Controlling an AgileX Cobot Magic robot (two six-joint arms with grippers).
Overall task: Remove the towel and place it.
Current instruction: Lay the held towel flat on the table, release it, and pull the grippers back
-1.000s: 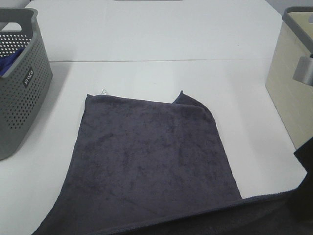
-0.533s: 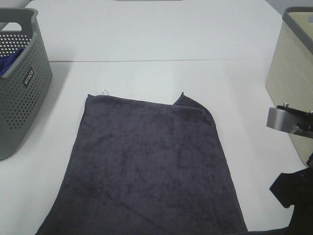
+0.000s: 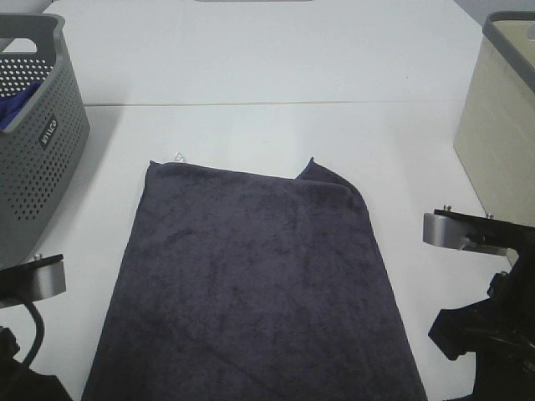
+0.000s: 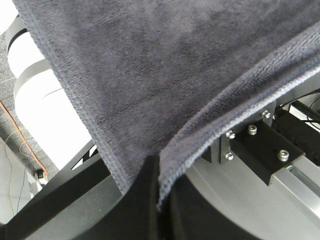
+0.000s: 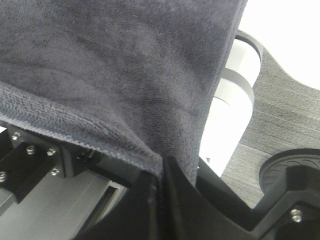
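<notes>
The dark charcoal-grey towel (image 3: 251, 276) lies spread flat on the white table (image 3: 276, 67), with its small white tag (image 3: 179, 155) at the far left corner and a folded corner at the far right. Its near edge runs off the bottom of the exterior high view. My left gripper (image 4: 159, 172) is shut on a hemmed edge of the towel (image 4: 150, 75). My right gripper (image 5: 161, 175) is shut on another edge of the towel (image 5: 115, 65). The left arm (image 3: 29, 280) and the right arm (image 3: 481, 234) stand at the towel's near corners.
A grey perforated basket (image 3: 38, 142) stands at the left and holds a blue cloth (image 3: 10, 109). A beige basket (image 3: 506, 125) stands at the right edge. A seam crosses the table behind the towel.
The towel strip across the bottom right has left the view. The right arm moved down and inward along the right side. The left arm came into view at the bottom left.
</notes>
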